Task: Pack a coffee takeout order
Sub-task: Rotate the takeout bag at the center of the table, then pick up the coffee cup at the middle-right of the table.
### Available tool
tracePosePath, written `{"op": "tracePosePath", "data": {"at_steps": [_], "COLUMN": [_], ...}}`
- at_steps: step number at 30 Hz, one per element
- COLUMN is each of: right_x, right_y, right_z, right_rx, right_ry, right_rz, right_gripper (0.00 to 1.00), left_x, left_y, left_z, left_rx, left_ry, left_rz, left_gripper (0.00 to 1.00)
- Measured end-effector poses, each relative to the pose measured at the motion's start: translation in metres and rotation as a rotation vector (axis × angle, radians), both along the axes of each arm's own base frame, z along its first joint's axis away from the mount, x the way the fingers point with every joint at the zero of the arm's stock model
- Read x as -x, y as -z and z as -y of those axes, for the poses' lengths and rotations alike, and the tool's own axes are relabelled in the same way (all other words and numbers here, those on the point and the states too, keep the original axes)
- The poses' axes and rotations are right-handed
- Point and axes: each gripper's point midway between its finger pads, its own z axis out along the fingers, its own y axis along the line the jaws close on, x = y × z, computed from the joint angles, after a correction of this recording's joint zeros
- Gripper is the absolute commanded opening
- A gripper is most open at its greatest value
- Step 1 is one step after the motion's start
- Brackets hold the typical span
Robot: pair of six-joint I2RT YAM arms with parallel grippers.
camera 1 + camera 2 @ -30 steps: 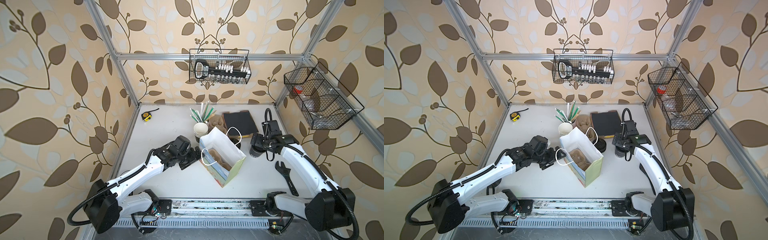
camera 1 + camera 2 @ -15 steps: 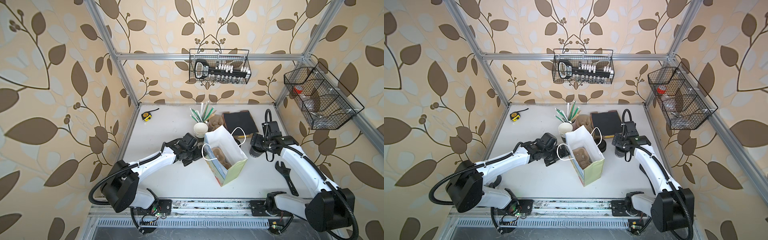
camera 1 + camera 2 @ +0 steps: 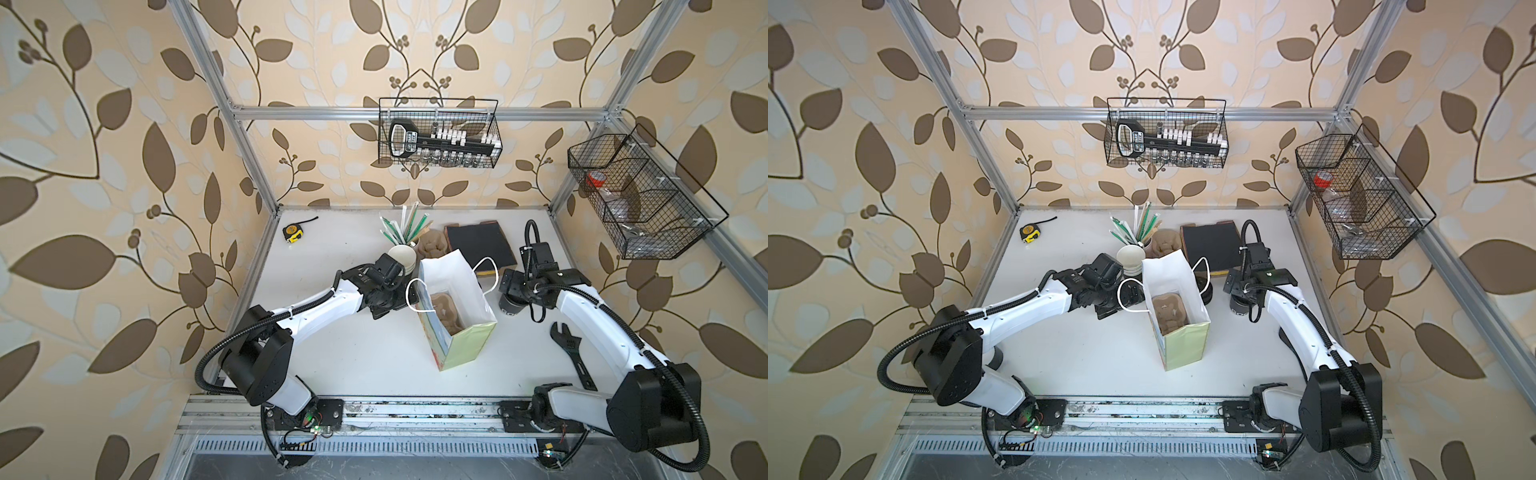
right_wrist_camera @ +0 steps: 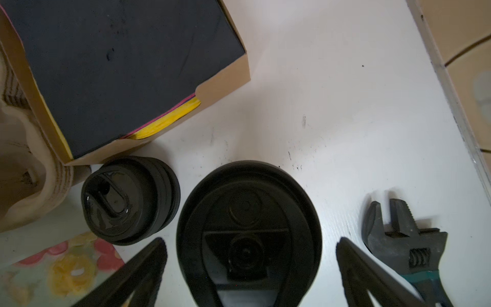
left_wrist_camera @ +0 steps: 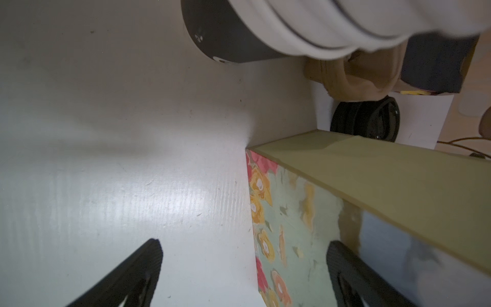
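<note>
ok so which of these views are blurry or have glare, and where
Left wrist view: the stack of cups close to the lens is smeared, a glare patch sits on the table, the floral bag looks soft. Right wrist view: the lidded black cup is dark and slightly soft, the wrench crisper. Both top views: evenly lit, sharp, no strong glare.

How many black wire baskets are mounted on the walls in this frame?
2. The back-wall wire basket hangs at the middle of that wall; the side-wall wire basket hangs on the robot's right side. None seems hidden.
</note>
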Motion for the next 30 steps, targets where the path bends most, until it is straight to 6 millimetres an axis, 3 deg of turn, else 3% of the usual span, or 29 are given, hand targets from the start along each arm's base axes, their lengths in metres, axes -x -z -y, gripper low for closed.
{"op": "tracePosePath", "data": {"at_steps": [8, 13, 17, 30], "right_x": [-0.002, -0.006, -0.013, -0.008], "right_y": [0.01, -0.002, -0.014, -0.012], "right_z": [0.0, 0.0, -0.001, -0.001], "right_rx": [0.006, 0.004, 0.0, 0.006], "right_ry": [0.0, 0.001, 0.002, -0.002], "right_rz": [-0.06, -0.043, -0.012, -0.052], "right_gripper": [1.0, 0.97, 0.85, 0.83], "left_x": [0.005, 0.01, 0.012, 0.016], "left_y": [-0.09, -0.119, -0.127, -0.123], "left_z": [-0.027, -0.053, -0.071, -0.109], "left_rx": [-0.008, -0.092, -0.187, -0.408], "left_ry": [0.017, 0.024, 0.039, 0.075], "left_rz": [0.229, 0.334, 0.383, 0.447], "left_gripper": [0.99, 0.99, 0.99, 0.99]}}
